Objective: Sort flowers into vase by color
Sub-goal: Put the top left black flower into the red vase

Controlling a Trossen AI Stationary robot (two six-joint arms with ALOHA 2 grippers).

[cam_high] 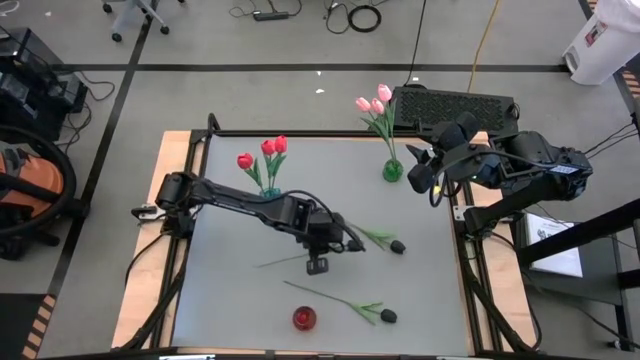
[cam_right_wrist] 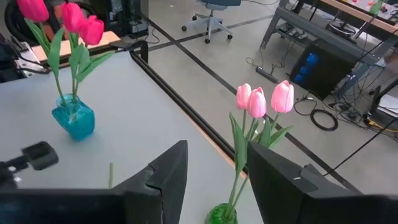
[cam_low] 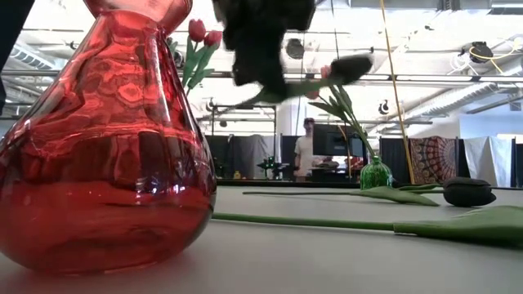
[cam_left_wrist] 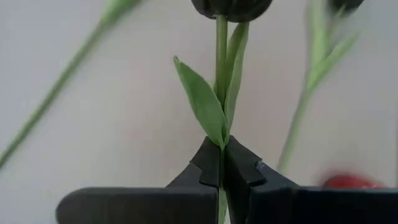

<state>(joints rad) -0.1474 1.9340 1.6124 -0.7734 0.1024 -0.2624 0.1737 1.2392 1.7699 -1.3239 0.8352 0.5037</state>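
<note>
- The left gripper hangs over the middle of the desk, its fingers clamped on the green stem of a black tulip; the stem runs straight out from between the fingers, the bud at its far end.
- In the low view this tulip is clear of the desk.
- A second black tulip lies just right of that gripper, and a third lies near the front edge.
- The lower end of the held tulip's stem sticks out left of the gripper.
- An empty red vase stands at the front edge.
- Three red tulips sit in a blue vase toward the back.
- Three pink tulips sit in a green vase by the back right corner.
- The right gripper, fingers parted and empty, hovers just beside the green vase.
</note>
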